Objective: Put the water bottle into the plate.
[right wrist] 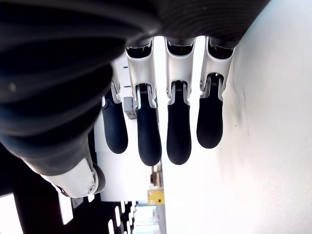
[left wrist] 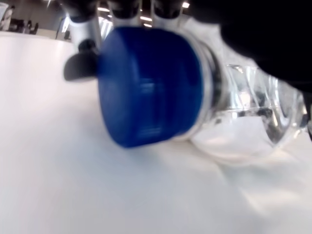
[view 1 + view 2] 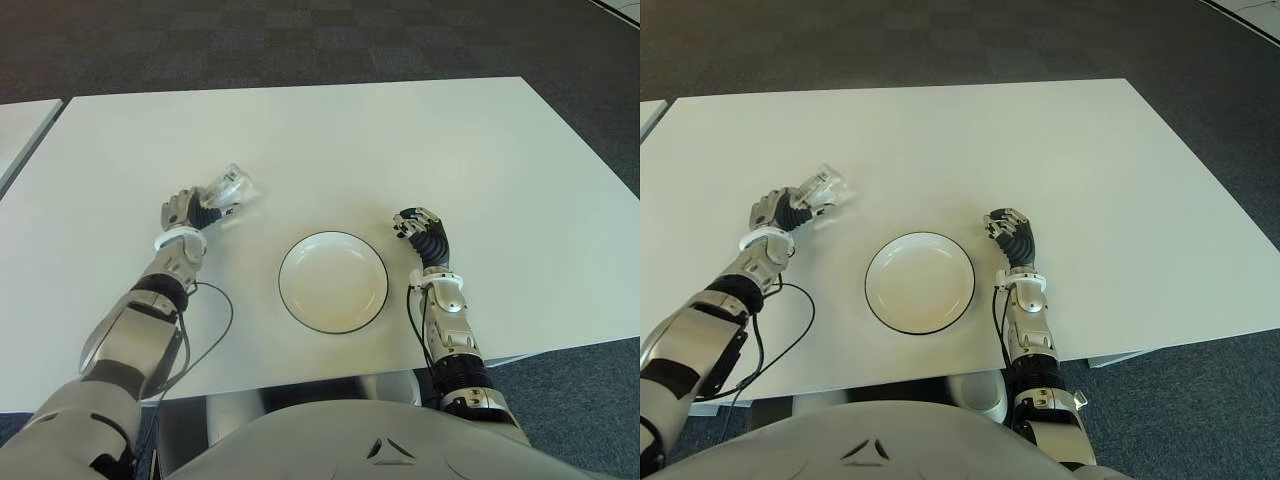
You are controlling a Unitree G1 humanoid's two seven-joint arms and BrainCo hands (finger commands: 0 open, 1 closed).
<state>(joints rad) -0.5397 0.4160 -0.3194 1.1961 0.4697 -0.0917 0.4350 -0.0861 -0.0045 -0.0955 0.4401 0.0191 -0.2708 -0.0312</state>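
A clear water bottle [image 3: 232, 186] with a blue cap [image 2: 146, 87] is held on its side, left of the plate and low over the white table [image 3: 400, 140]. My left hand [image 3: 190, 212] is shut on its cap end; the clear body [image 2: 243, 107] sticks out past the fingers toward the far right. The white plate [image 3: 283, 275], dark-rimmed, lies with nothing in it at the table's front middle. To the plate's right, my right hand [image 3: 420, 228] shows with its fingers [image 1: 178, 131] relaxed and holding nothing.
A black cable [image 3: 215, 320] loops on the table beside my left forearm. A second table's edge [image 3: 20, 125] shows at the far left. The table's front edge runs just below the plate. Dark carpet surrounds the table.
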